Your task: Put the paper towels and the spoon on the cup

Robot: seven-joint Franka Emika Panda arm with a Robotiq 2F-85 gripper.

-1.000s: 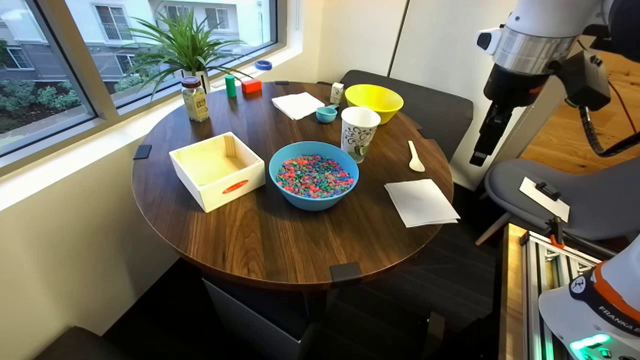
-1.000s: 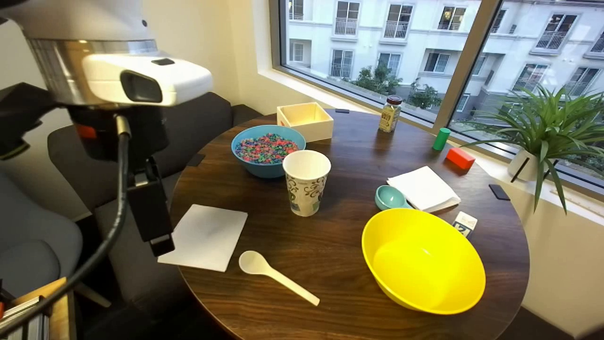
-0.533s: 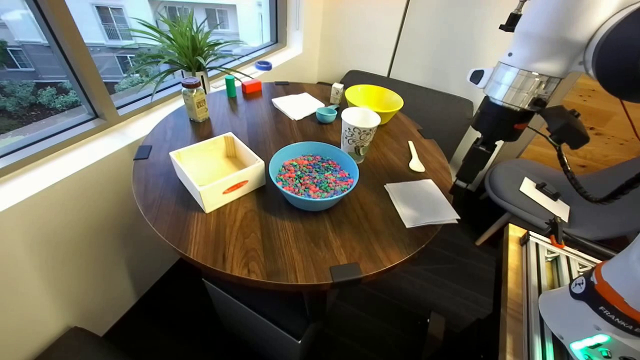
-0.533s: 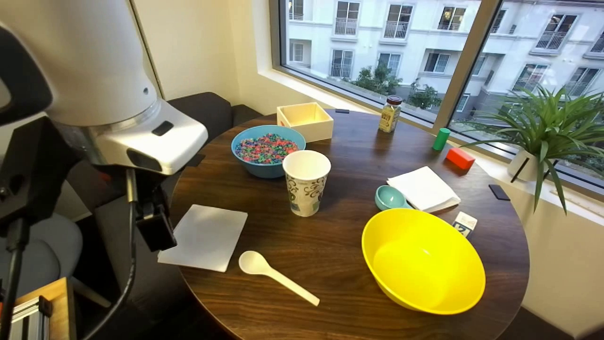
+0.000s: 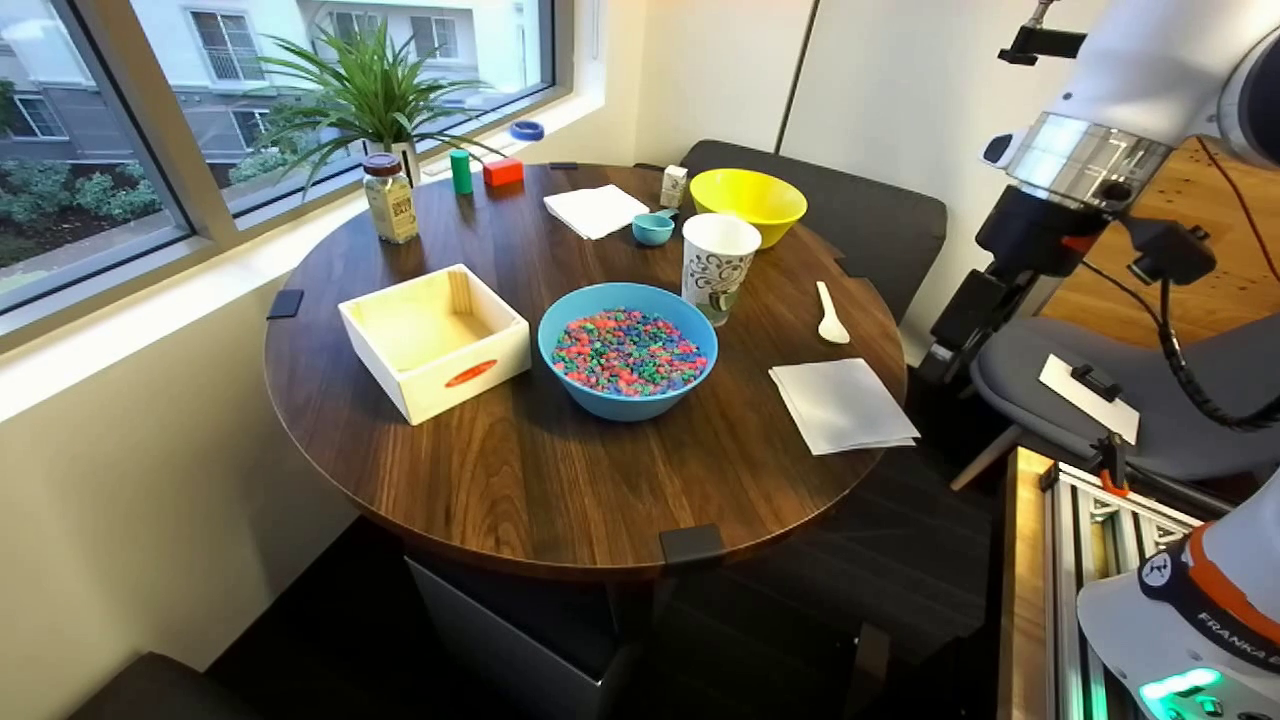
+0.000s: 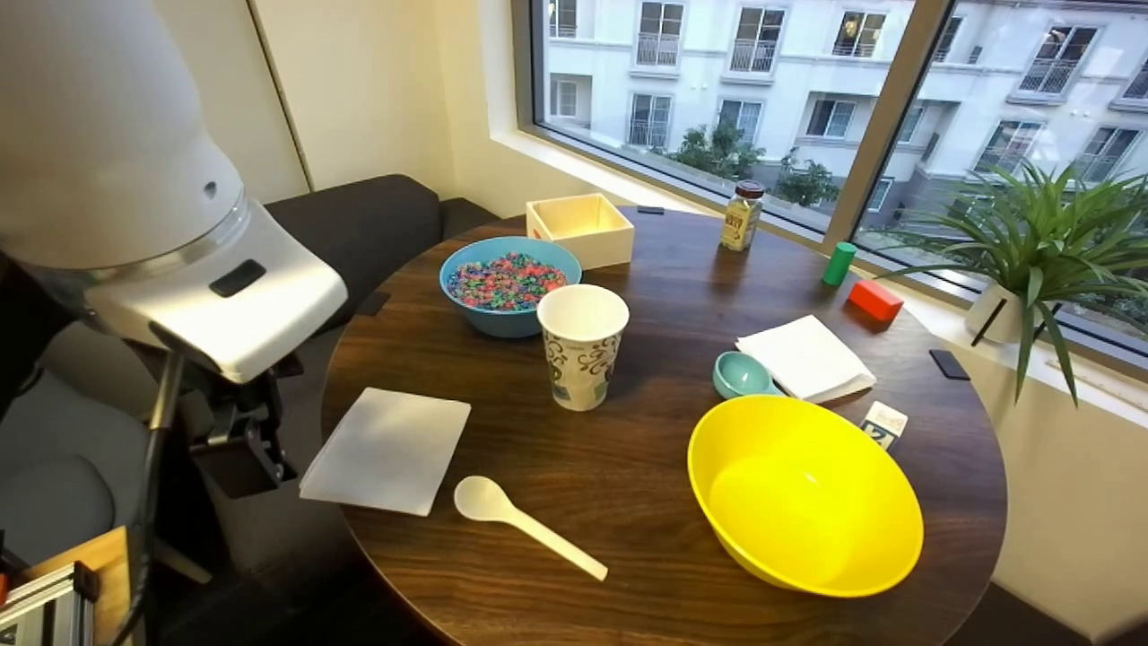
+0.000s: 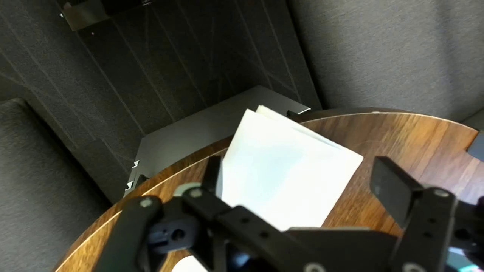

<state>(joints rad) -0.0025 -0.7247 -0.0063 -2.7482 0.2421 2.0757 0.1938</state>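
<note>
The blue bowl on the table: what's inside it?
The blue bowl holds small red, green and blue bits. They cover its bottom, so whatever may lie beneath them cannot be seen.

I had a round table in view near a window, its sill bright; outside stood a pale building. A dark bench lined the cream wall, a grey chair stood nearby; dark floor showed below the table.
</note>
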